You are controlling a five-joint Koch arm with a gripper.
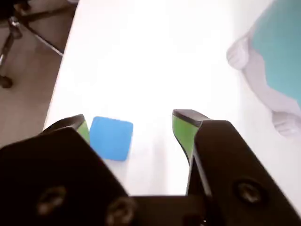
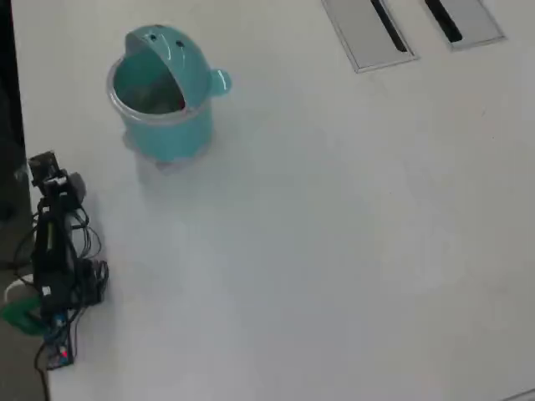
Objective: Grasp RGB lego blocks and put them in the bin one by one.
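Bin lid tipped open, contents unclear

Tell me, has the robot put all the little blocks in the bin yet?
Not all. The blue block sits on the white table, between the jaws of the open gripper in the wrist view, close to the left jaw; it isn't gripped yet. The teal bin stands apart. No red or yellow-green block shows on the table; they may be inside, but that can't be seen. Left: grip blue, carry it, drop it in.

Blue block, teal bin
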